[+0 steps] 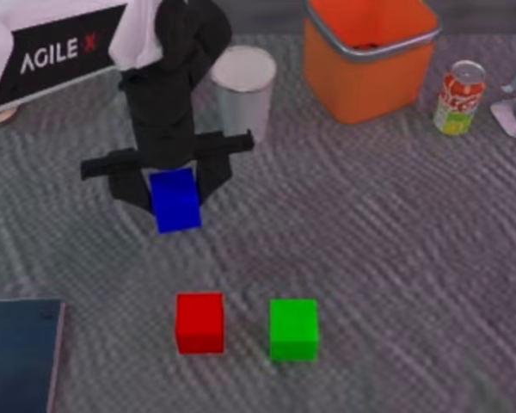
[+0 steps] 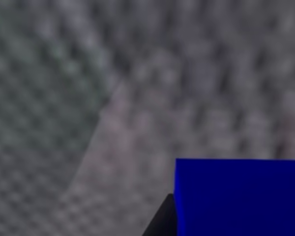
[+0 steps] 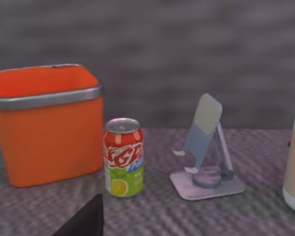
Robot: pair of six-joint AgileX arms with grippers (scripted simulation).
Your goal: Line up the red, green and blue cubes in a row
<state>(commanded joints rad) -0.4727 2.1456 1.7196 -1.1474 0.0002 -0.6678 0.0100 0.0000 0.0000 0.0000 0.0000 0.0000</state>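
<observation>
Dark blue flat book (image 1: 21,353) in the lower left corner of the top view, on the grey textured desk (image 1: 396,232). Left gripper (image 1: 174,185) in the upper left, clamped on the deep blue plain cube (image 1: 175,200), fingers on either side. Below, toward the bottom centre: bright red plain cube (image 1: 199,322), then bright green plain cube (image 1: 292,328) just beside it to the right, apart. Along the top: grey cup (image 1: 242,86), orange bin (image 1: 368,56), soda can (image 1: 459,97). Right gripper: cannot tell.
</observation>
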